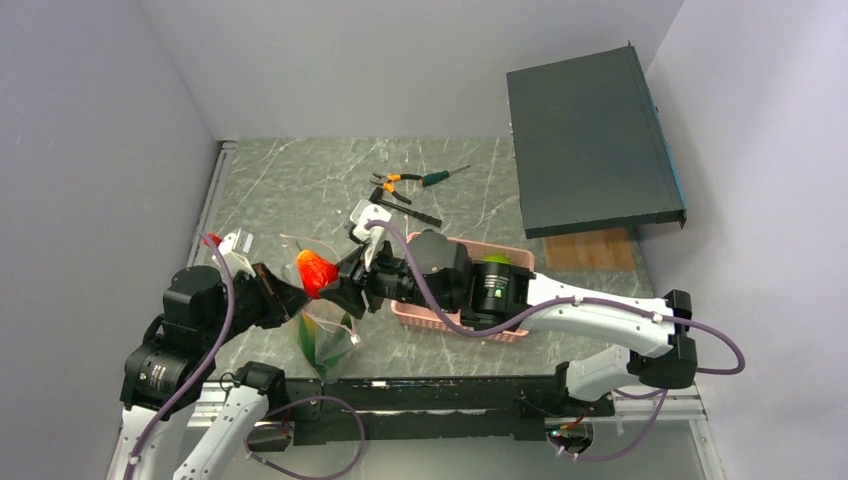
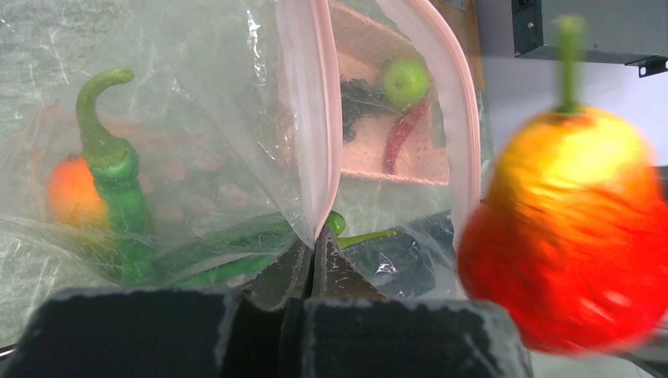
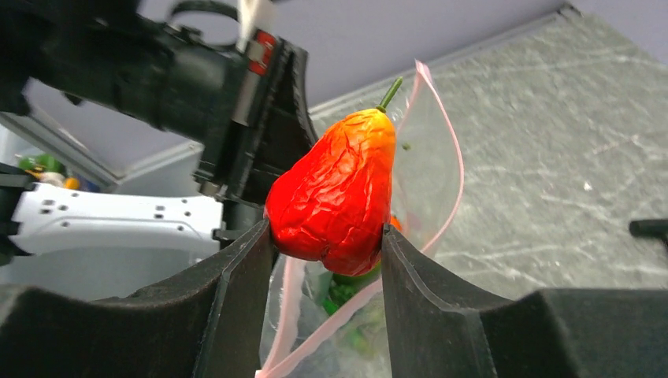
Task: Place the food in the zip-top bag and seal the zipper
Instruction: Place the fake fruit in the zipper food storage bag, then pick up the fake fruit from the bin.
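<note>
The right gripper point(image 3: 325, 232) clamps a red fruit point(image 3: 335, 185) stem-up between its fingers. The bag point(image 2: 197, 94) mouth gapes just beyond its fingertips, and the left gripper point(image 2: 313, 256) is pinched shut on the near side of the zipper point(image 2: 319, 150), apparently to keep the floppy mouth open for the drop. Peppers point(image 2: 118, 181) lie inside the bag beyond the left fingertips (an orange fruit point(image 2: 71, 189) shows dimly through the film). An apple point(image 2: 406, 81) and a chilli point(image 2: 400, 135) sit farther off in the basket point(image 1: 460, 328), which the right arm largely covers from above, and the bag's bottom is cut off.
</note>
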Motion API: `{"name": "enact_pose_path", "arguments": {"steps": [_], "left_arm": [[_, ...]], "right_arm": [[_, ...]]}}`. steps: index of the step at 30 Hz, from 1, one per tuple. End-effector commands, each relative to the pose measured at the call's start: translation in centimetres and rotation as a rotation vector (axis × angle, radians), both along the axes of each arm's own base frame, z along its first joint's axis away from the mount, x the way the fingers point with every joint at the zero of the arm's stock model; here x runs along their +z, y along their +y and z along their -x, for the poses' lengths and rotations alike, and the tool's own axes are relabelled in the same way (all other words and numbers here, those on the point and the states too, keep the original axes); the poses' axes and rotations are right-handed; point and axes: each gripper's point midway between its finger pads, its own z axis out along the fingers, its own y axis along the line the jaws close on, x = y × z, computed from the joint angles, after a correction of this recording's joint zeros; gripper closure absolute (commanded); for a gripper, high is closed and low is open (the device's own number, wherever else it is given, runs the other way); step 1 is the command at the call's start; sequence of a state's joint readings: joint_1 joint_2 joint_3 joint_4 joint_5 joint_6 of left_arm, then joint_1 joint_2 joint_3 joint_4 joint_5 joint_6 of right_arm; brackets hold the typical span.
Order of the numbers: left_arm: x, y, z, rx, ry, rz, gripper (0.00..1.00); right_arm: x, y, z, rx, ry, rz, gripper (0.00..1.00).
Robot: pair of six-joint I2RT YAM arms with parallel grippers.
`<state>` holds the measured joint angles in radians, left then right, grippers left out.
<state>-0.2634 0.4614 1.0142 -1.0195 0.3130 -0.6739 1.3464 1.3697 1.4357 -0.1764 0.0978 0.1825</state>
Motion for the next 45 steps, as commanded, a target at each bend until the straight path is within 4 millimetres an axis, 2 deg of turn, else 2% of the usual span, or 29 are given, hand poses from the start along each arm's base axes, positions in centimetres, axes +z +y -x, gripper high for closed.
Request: {"name": "enact_pose_path", "arguments": {"steps": [1, 3, 9, 15, 22, 30, 37, 40, 42, 45], "left_arm": [[0.4, -0.2, 0.1, -0.011, -0.021, 0.009, 1.0], [0.2, 0.0, 0.0, -0.002, -0.02, 0.002, 1.0], [0.5, 0.1, -0.1, -0.004, -0.021, -0.009, 1.0], [0.6, -0.1, -0.1, -0.006, -0.02, 0.007, 1.0], [1.0, -0.2, -0.6, -0.013, -0.021, -0.005, 1.0], [0.4, -0.5, -0.7, -0.024, -0.009, 0.002, 1.0], [0.2, -0.1, -0.9, -0.019, 0.008, -0.038, 1.0], [0.6, -0.7, -1.0, -0.044, -0.007, -0.01, 1.0], [0.7, -0.9, -1.0, -0.052, -0.01, 0.001, 1.0], [0.3, -0.7, -1.0, -0.047, 0.007, -0.018, 1.0]], "right_arm": [[1.4, -0.7, -1.5, -0.106, -0.024, -0.006, 0.66], [0.8, -0.6, -1.9, -0.126, -0.027, 0.008, 0.5], [0.3, -0.7, -2.5, -0.162, -0.024, 0.036, 0.28], [0.4, -1.4, -2.6, -0.178, -0.021, 0.037, 0.27], [1.1, -3.3, -3.3, -0.234, -0.048, 0.025, 0.27], [0.7, -5.7, -4.3, -0.316, -0.071, 0.011, 0.28], [2.1, -9.8, -6.7, -0.499, -0.158, -0.012, 0.22], [1.8, -11.6, -7.7, -0.568, -0.152, -0.044, 0.19], [1.1, -12.8, -8.4, -0.611, -0.13, -0.06, 0.18], [-1.1, -14.5, -9.9, -0.687, -0.07, -0.055, 0.18]]}}
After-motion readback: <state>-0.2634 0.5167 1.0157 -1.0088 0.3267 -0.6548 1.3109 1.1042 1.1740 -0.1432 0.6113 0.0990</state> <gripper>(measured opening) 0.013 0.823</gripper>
